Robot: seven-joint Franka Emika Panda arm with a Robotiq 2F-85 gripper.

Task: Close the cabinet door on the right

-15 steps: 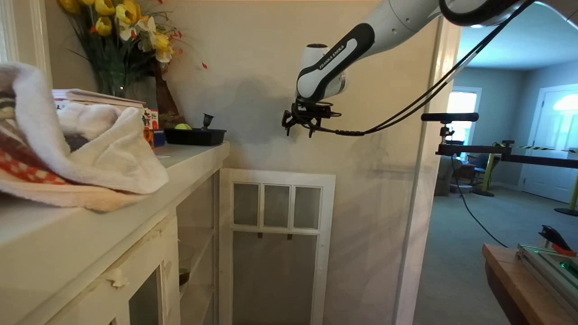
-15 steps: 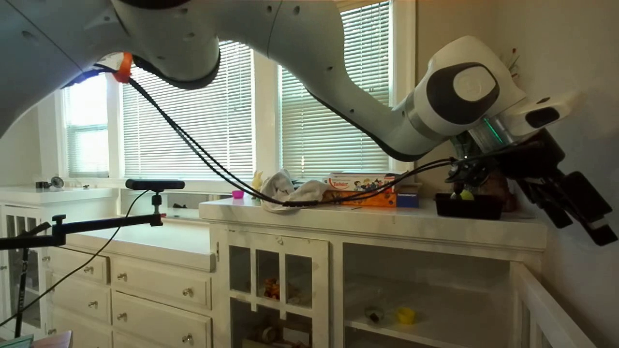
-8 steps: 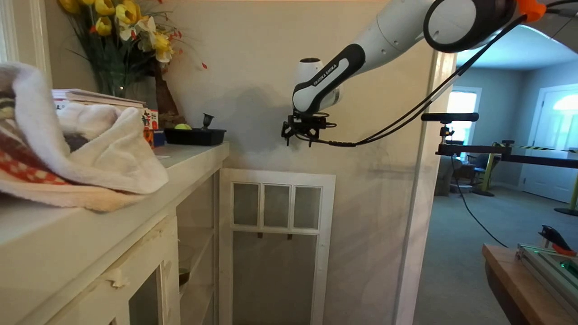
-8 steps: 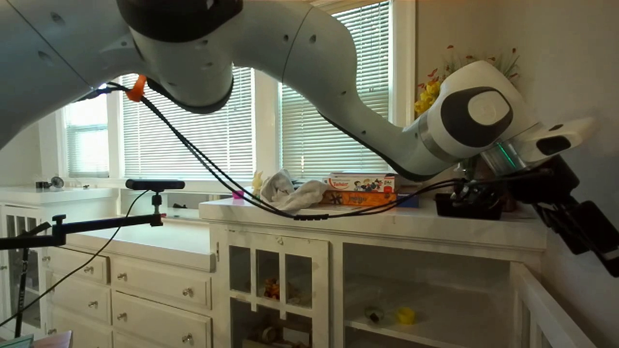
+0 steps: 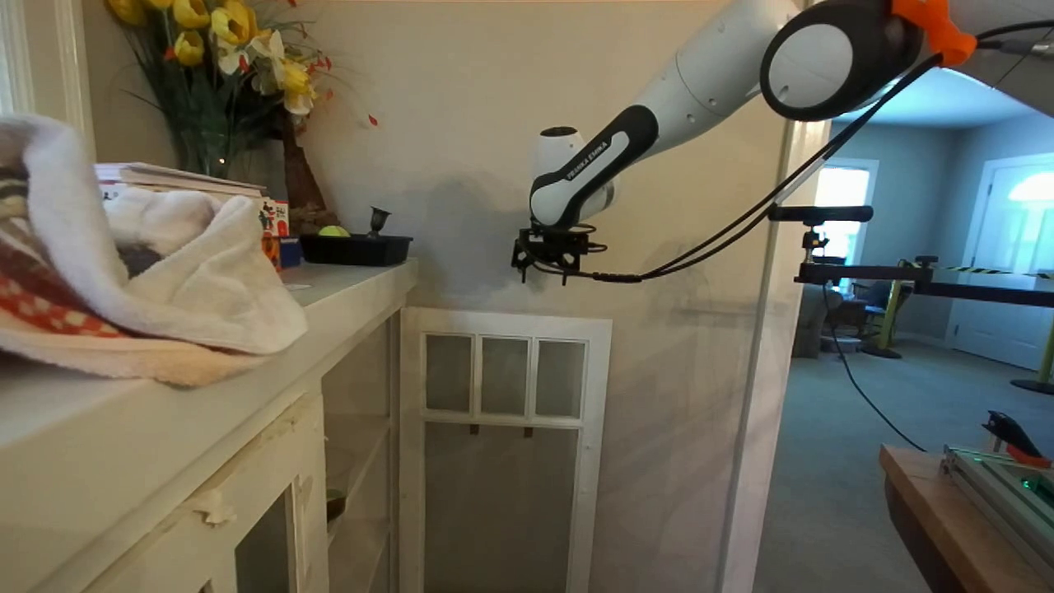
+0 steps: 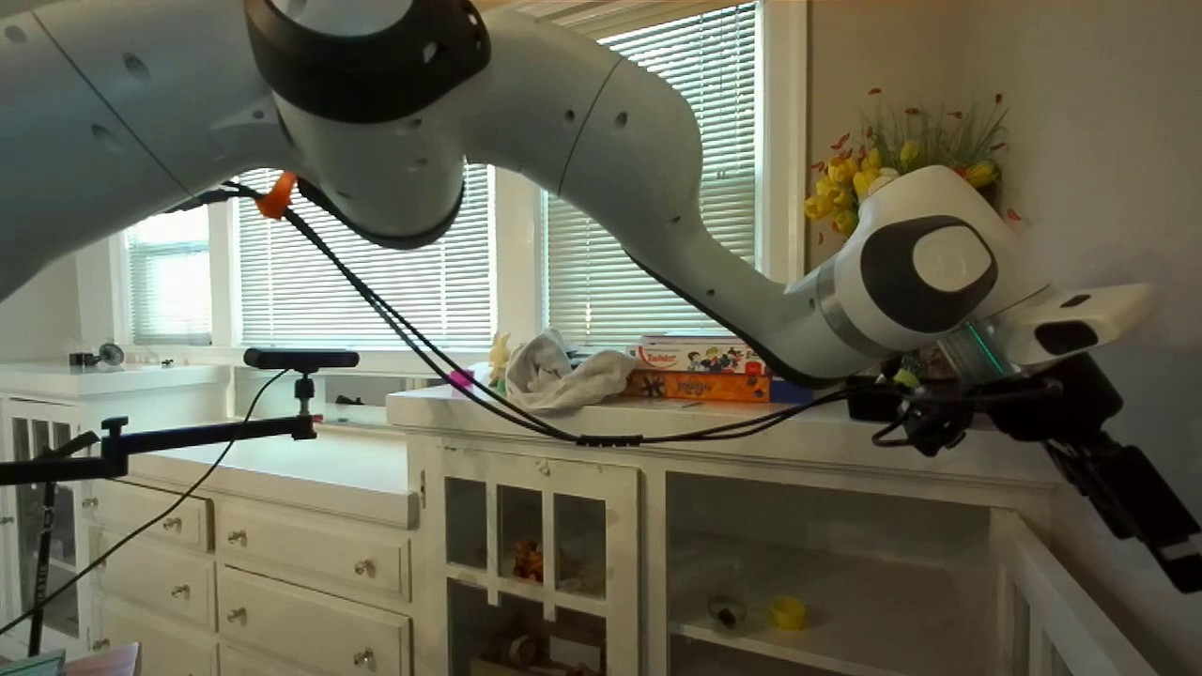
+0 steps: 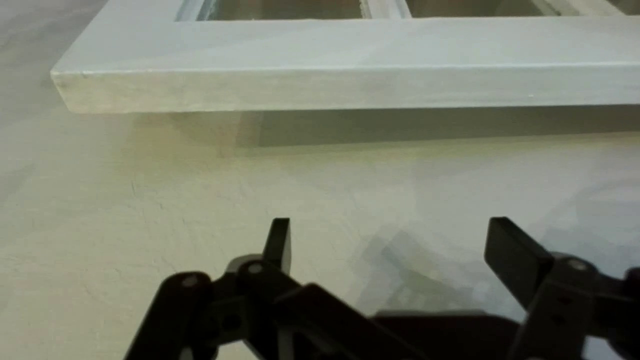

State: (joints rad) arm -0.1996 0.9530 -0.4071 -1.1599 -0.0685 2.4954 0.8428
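Note:
The white cabinet door [image 5: 504, 324] on the right stands swung open beside the wall. Its three small square openings sit over a tall lower opening. In an exterior view only its edge [image 6: 1071, 582] shows at the lower right. In the wrist view its top rail [image 7: 320, 47] and top corner cross the upper part, with a shadowed gap between the door and the wall. My gripper [image 5: 543, 280] is just above the door's top edge, apart from it. It also shows near the wall in an exterior view [image 6: 1160, 559]. In the wrist view its fingers [image 7: 389, 225] are spread with nothing between them.
The white countertop [image 5: 362, 284] holds a towel [image 5: 206, 280], a black tray [image 5: 356, 249], flowers [image 5: 230, 74] and game boxes [image 6: 700, 385]. Another paned door [image 6: 622, 563] stands left of the open compartment, which holds a yellow cup [image 6: 787, 613]. The wall [image 5: 675, 206] is close behind the gripper.
The arm and gripper have moved down towards the door's top edge. The cabinet door has not moved.

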